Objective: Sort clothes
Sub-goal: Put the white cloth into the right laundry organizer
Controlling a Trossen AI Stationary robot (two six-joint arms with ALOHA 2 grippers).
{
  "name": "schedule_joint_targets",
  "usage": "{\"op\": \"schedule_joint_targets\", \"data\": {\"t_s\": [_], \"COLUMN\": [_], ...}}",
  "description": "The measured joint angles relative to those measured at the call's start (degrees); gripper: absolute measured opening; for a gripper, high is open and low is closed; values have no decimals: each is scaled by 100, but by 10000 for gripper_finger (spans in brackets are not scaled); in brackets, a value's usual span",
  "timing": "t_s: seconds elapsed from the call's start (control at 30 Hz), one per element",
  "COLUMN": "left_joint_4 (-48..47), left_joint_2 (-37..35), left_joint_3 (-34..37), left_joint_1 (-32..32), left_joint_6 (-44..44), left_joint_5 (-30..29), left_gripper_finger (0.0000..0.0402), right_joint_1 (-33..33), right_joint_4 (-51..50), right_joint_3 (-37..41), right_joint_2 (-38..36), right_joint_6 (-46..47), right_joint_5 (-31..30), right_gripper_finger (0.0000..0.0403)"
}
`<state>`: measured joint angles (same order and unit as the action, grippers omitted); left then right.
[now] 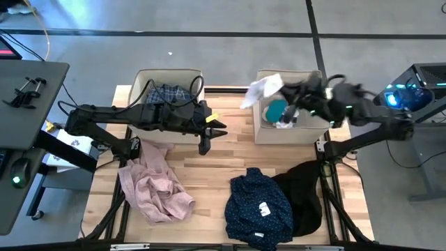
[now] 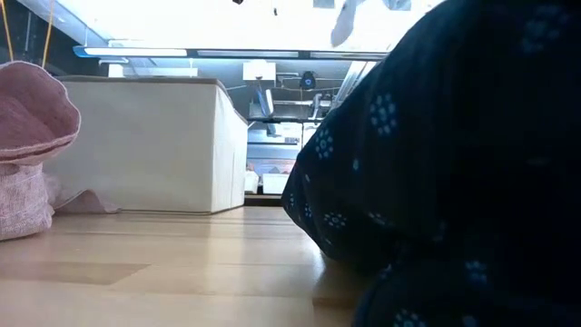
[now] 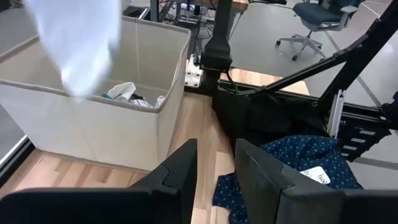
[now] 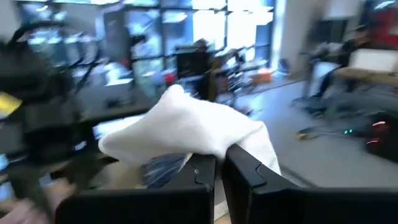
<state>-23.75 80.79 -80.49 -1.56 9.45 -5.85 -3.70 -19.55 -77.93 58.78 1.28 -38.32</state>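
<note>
My right gripper [image 1: 291, 94] is shut on a white sock [image 1: 261, 89] above the right beige box [image 1: 306, 131]. A teal piece [image 1: 277, 109] lies in that box. The blue plaid shirt [image 1: 167, 94] lies in the left beige box [image 1: 143, 80]. The pale pink shirt [image 1: 155, 183] lies crumpled at the table's near left. The navy dotted shirt [image 1: 260, 206] with its white label [image 1: 264, 208] lies at the near middle, partly on the black garment [image 1: 305, 192]. My left gripper [image 1: 209, 136] hangs between the boxes, open by a narrow gap [image 3: 214, 180] and empty. My right gripper pinches the white sock between its two fingers at one end [image 4: 208, 149]. The rest of the sock [image 4: 180, 124] bulges out past the fingertips. The sock is lifted clear, over the right box's far left corner.
The two boxes stand side by side at the table's far edge with a gap of bare wood [image 1: 233, 118] between them. In the low view the navy shirt [image 2: 454, 163] fills the right side and the pink shirt [image 2: 27, 145] stands at the left. More pale pieces [image 3: 124, 92] lie in the right box.
</note>
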Motion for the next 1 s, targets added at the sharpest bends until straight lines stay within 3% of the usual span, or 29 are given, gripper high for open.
{"op": "schedule_joint_targets", "data": {"t_s": [0.17,0.33,0.7,0.83,1.0], "left_joint_4": [0,2,7,7,7], "left_joint_2": [0,0,0,0,0], "left_joint_3": [0,2,2,2,2], "left_joint_1": [0,2,2,2,2], "left_joint_6": [0,-10,-10,-7,65], "left_joint_5": [2,1,2,2,4], "left_gripper_finger": [97,97,97,97,97], "right_joint_1": [-5,-5,664,1021,1430], "right_joint_4": [-345,-1463,-5124,-5669,-5759], "right_joint_3": [0,0,0,0,0], "right_joint_2": [-474,-647,-197,7,179], "right_joint_6": [-168,120,3391,4041,4284], "right_joint_5": [-987,-1397,-1350,-974,-670], "right_gripper_finger": [2,2,7,45,128]}}
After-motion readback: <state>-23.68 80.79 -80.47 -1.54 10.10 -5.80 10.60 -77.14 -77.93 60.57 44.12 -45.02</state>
